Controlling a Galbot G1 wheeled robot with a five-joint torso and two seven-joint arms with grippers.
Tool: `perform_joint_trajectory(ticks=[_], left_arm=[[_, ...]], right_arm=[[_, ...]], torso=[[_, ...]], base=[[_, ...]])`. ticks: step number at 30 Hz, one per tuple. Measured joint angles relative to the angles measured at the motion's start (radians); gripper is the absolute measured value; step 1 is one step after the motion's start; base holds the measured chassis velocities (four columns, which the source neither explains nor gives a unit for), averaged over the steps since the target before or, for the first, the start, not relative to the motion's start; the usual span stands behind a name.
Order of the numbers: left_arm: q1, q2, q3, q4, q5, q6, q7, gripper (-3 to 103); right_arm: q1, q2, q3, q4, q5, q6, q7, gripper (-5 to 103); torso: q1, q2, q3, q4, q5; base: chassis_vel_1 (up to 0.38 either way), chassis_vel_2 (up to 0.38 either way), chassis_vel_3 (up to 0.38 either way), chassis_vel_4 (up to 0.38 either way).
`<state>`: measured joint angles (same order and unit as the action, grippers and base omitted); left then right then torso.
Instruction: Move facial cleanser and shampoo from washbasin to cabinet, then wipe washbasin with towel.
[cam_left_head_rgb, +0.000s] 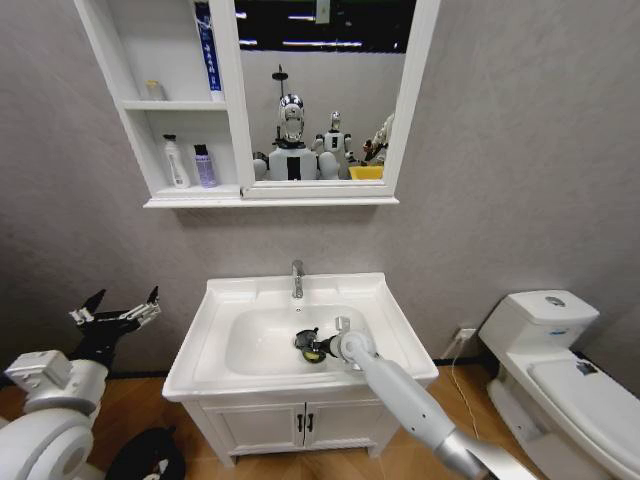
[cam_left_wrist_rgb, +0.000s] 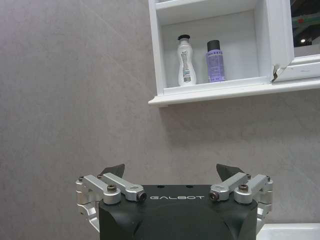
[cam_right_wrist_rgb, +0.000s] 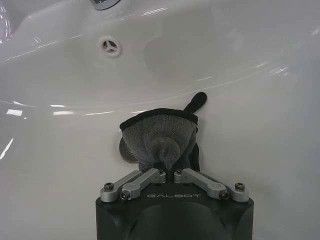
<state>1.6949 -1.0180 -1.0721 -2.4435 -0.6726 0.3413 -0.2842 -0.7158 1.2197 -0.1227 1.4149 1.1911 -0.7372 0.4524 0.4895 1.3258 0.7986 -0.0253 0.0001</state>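
right gripper (cam_right_wrist_rgb: 170, 172) clenched on towel (cam_right_wrist_rgb: 160, 137) over washbasin (cam_left_head_rgb: 215, 375) drain | soft, bunches; pinched mid-fold | left gripper (cam_left_wrist_rgb: 172, 172) released, beside washbasin

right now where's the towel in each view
Head view: towel in the washbasin bowl, at the right gripper.
Right wrist view: towel pinched in the gripper, over the drain.
Left wrist view: towel absent.
Shared landmark: overflow hole below the tap.

Head view high over washbasin (cam_left_head_rgb: 300, 345); right wrist close inside its bowl.
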Motion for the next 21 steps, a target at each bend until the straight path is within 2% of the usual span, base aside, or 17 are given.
perform_joint_trajectory(ticks=[9,16,21], left_arm=[[0.009,-0.006,-0.004,-0.010,-0.004,0.000,0.001,100],[0.009,-0.015,0.014,-0.018,0.007,0.002,0.002,100],[0.019,-0.027,0.017,-0.028,0.016,0.003,0.003,100]], right_arm=[[-0.032,-0.054,0.021,0.028,-0.042,0.001,0.001,3],[-0.057,-0.145,0.050,0.070,-0.055,0.002,-0.006,3],[-0.070,-0.184,0.070,0.091,-0.083,0.002,-0.023,3]], torso=[[0.000,0.000,0.000,0.0001,0.0002],[0.000,0.000,0.000,0.0002,0.0002],[0.000,0.000,0.000,0.0004,0.0003]], base=[[0.000,0.000,0.000,0.000],[0.000,0.000,0.000,0.000],[0.000,0.000,0.000,0.000]])
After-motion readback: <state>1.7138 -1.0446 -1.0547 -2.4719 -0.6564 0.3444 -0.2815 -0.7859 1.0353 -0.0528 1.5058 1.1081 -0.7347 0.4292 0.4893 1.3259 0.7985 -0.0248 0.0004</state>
